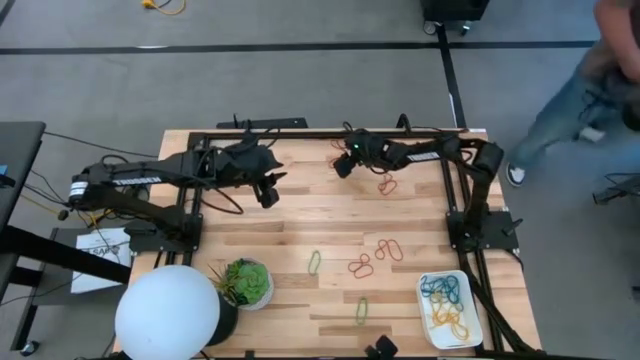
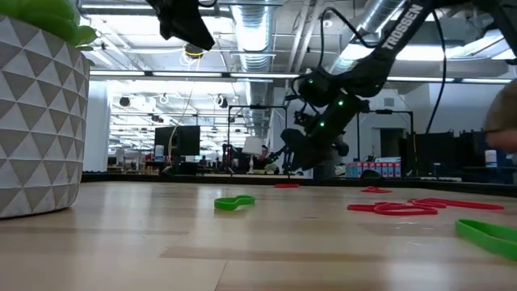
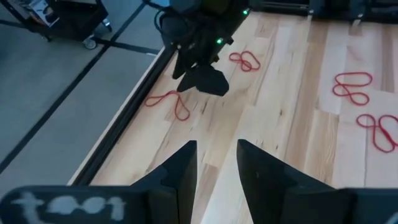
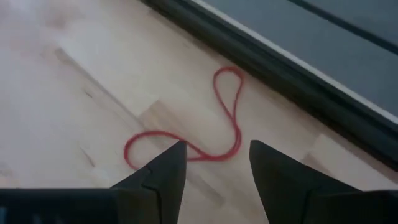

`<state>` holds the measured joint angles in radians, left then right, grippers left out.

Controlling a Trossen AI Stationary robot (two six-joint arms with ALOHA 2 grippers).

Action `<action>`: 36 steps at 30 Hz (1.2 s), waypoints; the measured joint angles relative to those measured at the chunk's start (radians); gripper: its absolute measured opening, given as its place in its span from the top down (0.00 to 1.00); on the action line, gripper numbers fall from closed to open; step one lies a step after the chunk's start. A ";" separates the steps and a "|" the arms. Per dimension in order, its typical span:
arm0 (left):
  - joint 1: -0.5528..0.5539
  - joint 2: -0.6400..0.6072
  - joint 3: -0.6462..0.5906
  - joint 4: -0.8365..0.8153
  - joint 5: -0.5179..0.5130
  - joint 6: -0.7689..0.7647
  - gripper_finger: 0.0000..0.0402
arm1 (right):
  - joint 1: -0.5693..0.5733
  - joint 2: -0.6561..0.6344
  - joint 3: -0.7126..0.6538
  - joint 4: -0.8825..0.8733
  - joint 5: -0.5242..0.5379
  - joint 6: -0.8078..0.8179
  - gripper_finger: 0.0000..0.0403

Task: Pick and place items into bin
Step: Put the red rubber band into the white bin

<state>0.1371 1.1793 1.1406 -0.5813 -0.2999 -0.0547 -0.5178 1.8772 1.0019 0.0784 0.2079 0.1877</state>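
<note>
Rubber-band loops lie flat on the wooden table: a twisted red one (image 4: 211,134) close to the far edge rail, another red (image 1: 386,184) nearby, two red (image 1: 372,258) and two green (image 1: 314,262) nearer the front. The white bin (image 1: 478,322) at the front right holds teal and yellow bands. My right gripper (image 4: 214,163) hangs open low over the red band by the far rail, a fingertip on either side of its near loop; I cannot tell whether it touches. My left gripper (image 3: 216,155) is open and empty, raised above the table's far left part.
A potted plant (image 1: 246,283) and a large white round lamp (image 1: 167,312) stand at the front left. A black frame rail (image 4: 292,68) runs along the far edge just past the red band. A person (image 1: 590,90) stands beyond the table's far right corner.
</note>
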 joint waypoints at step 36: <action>-0.002 -0.002 -0.012 0.000 0.007 0.028 0.74 | -0.067 0.330 0.669 -0.948 -0.262 -0.061 0.61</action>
<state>0.1349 1.1771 1.1286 -0.5809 -0.2928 -0.0269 -0.5843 2.2068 1.6709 -0.8694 -0.0537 0.1271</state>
